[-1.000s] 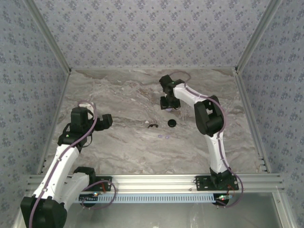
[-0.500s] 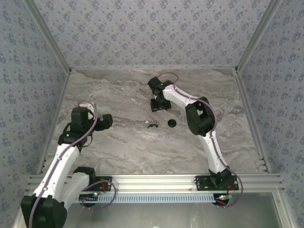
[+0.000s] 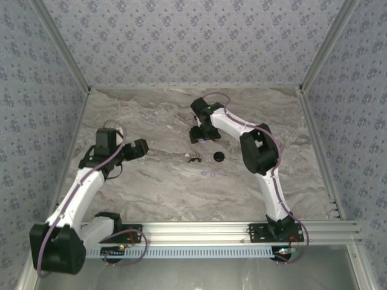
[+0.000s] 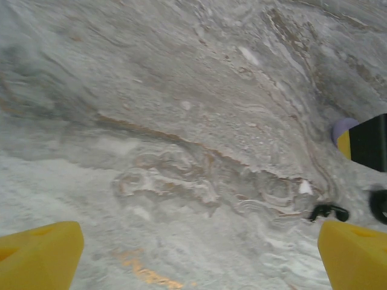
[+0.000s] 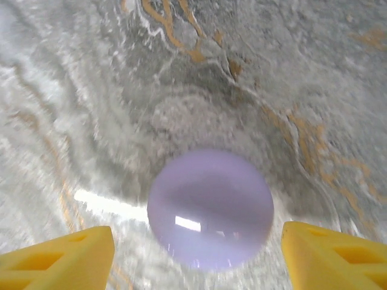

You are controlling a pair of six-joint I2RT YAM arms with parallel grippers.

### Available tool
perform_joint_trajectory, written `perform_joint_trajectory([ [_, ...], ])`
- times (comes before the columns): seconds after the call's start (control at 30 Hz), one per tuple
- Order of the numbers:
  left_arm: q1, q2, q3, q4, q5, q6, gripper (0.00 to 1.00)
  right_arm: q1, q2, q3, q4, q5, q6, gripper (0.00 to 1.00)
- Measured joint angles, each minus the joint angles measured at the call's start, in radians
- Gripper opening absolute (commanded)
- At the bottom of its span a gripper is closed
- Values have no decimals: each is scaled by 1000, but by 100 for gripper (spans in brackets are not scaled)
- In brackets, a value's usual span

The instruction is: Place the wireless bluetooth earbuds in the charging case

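1. Lilac and round, the charging case (image 5: 210, 208) lies on the grey marble table (image 3: 151, 187), beyond its middle. It sits between the yellow fingers (image 5: 60, 257) of the right pincer (image 3: 202, 134), which stand apart and clear of it on both sides.
2. The earbuds (image 3: 209, 173), two tiny lilac nubs, lie side by side nearer the arms, apart from the case.
3. A black disc (image 3: 218, 156) and a small black curved piece (image 3: 193, 159) lie between earbuds and case.
4. The left pincer (image 3: 138, 149) hovers at the left, spread wide, holding nothing.
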Motion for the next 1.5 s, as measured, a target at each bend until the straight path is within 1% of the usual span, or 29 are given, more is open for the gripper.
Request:
perform_joint_trajectory([
  [0.1,-28,147,85,5,61,-17,99,-24,-91,-76,42,-48,3,75],
  [0.17,-67,246,148,7,87,-18,99,-51,-150,-126,77,-83,5,75],
  [0.3,-154,402,245,26,118,-26,90,-113,-223,-232,149,-151,16,70],
  [0.4,-216,528,338,28,133,-35,81,-161,-241,-311,194,-207,32,63],
  [0.57,-291,711,473,52,155,-53,75,-208,-241,-386,246,-285,56,45],
  [0.67,-322,793,530,64,175,-65,68,-216,-240,-392,272,-331,66,39],
  [0.73,-336,838,564,72,191,-78,66,-218,-235,-391,290,-362,73,38],
  [0.77,-341,860,580,74,198,-84,65,-219,-231,-391,298,-377,75,38],
  [0.87,-346,899,604,92,214,-98,57,-220,-209,-388,315,-411,79,38],
  [1.0,-346,924,618,105,234,-114,52,-220,-175,-371,319,-444,82,36],
  [1.13,-346,948,622,126,256,-132,51,-220,-146,-349,331,-470,88,33],
  [1.23,-346,964,623,137,272,-142,46,-221,-136,-346,338,-482,98,32],
  [1.5,-346,1019,649,161,299,-167,46,-236,-122,-337,358,-518,116,30],
])
